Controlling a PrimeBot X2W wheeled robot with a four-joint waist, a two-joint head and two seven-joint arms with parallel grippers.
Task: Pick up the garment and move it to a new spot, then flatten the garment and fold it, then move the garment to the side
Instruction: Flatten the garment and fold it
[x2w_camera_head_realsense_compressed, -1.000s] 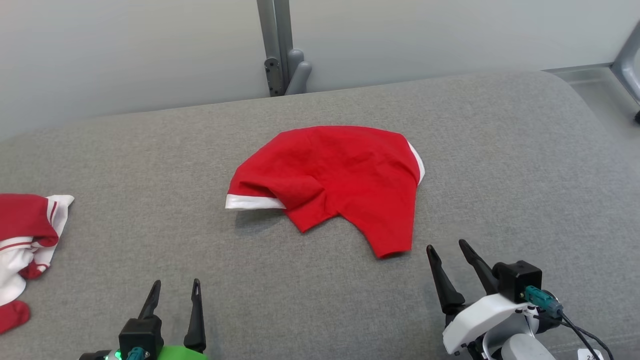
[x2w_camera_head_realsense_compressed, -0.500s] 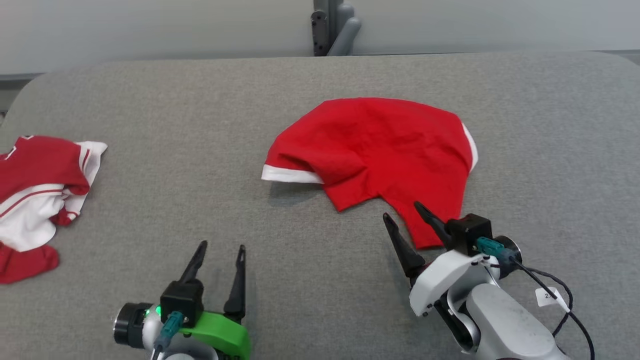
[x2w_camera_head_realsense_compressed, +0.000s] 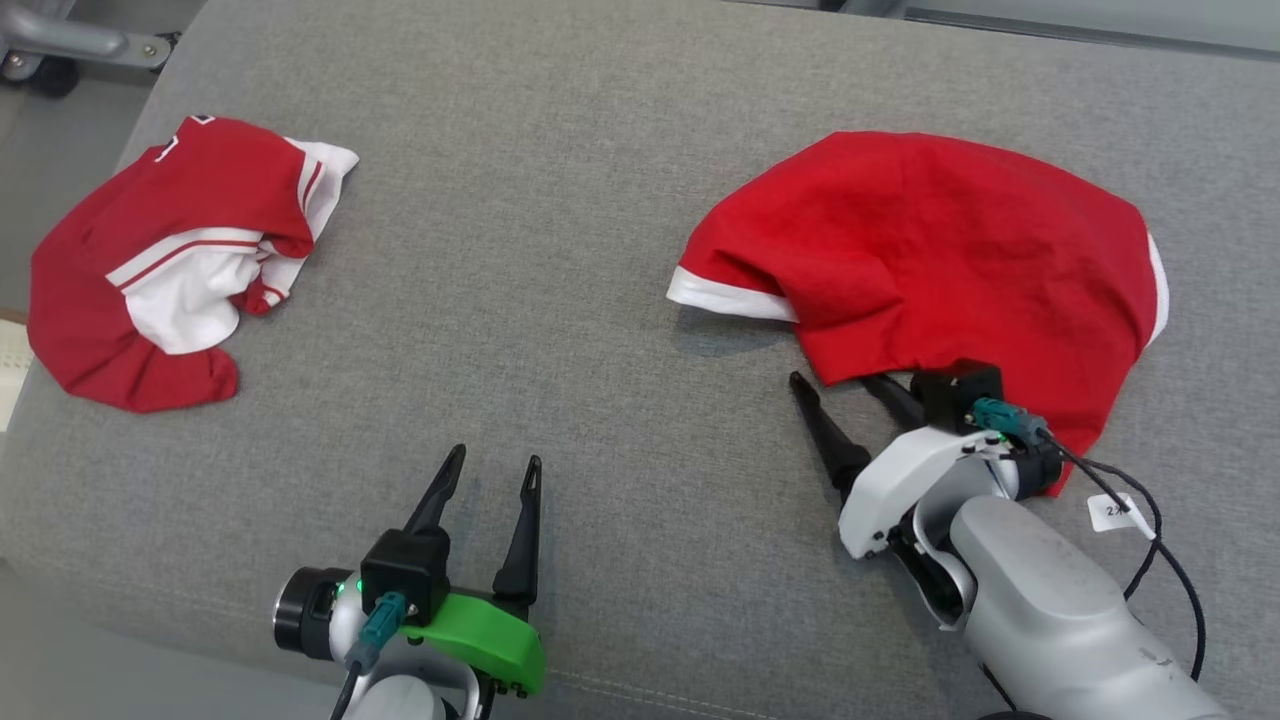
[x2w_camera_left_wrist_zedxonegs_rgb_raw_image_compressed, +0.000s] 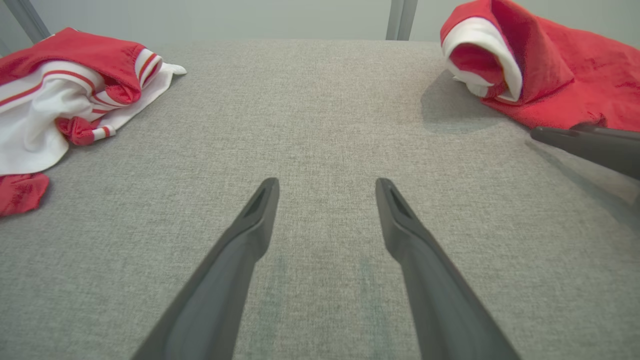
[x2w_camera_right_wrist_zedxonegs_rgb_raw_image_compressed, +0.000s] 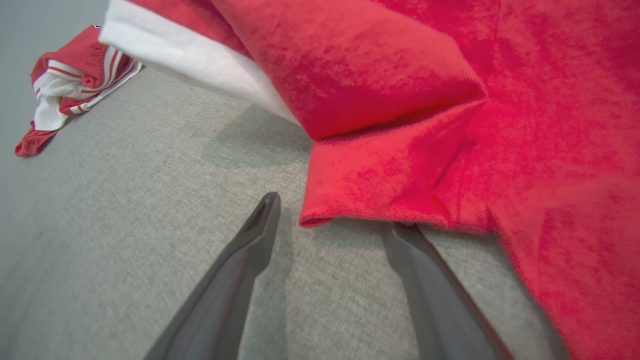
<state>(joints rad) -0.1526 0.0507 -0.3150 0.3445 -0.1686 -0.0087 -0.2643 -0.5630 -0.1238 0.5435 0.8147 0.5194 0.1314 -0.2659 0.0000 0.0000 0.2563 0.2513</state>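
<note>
Red garment is seen bunched on right part of gray cushion, white cuff at its left end. Right gripper is held wide open at near hem, one fingertip touching cloth edge, maybe just under it; nothing gripped. Left gripper is held wide open too, over bare cushion. Step judged: first pick-up, grab not yet made. Next: hem must be pinched shut, then lifted. Red-and-white garment is seen at far left.

Even, bright light — soft shadows
</note>
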